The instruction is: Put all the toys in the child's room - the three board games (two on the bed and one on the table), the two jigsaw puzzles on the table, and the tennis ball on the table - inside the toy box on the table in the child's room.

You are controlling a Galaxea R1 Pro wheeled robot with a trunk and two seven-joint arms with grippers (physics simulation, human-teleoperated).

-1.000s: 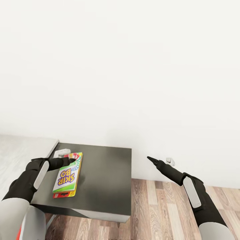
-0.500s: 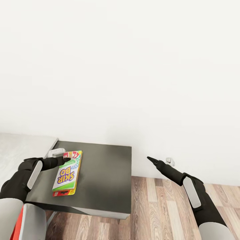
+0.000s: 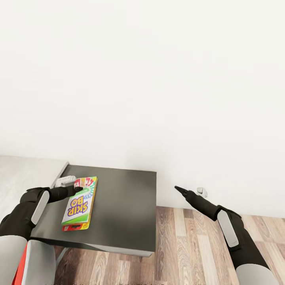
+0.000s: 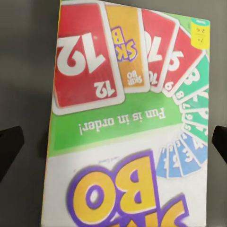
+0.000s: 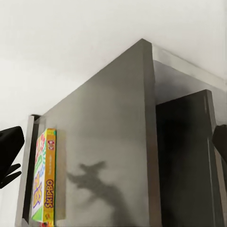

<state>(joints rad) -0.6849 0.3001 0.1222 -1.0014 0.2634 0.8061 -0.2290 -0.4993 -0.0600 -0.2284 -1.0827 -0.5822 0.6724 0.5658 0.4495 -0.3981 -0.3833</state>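
A Skip-Bo board game box [image 3: 79, 203] is seen lying flat on the dark grey top of the table [image 3: 122, 209], near its left edge, with its long side running from near to far. A red-and-yellow box edge [image 3: 75, 227] shows just under its near end and is part of the same box. In the left wrist view the lid [image 4: 127, 123] is seen close up, with fanned numbered cards and the words "Fun is in order!" printed on it.

The left gripper [image 3: 75, 189] is held over the far end of the box, its fingers spread wide, one dark fingertip [image 4: 9, 149] showing at each side of the lid and apart from it. Just beyond it, a small pale part of the gripper shows over the table's far left corner.

The right gripper [image 3: 179, 189] is held out over the wood-plank floor [image 3: 198, 245], right of the table and well apart from it. Whether its fingers are spread or pressed together cannot be told. A white wall [image 3: 158, 79] stands behind the table.
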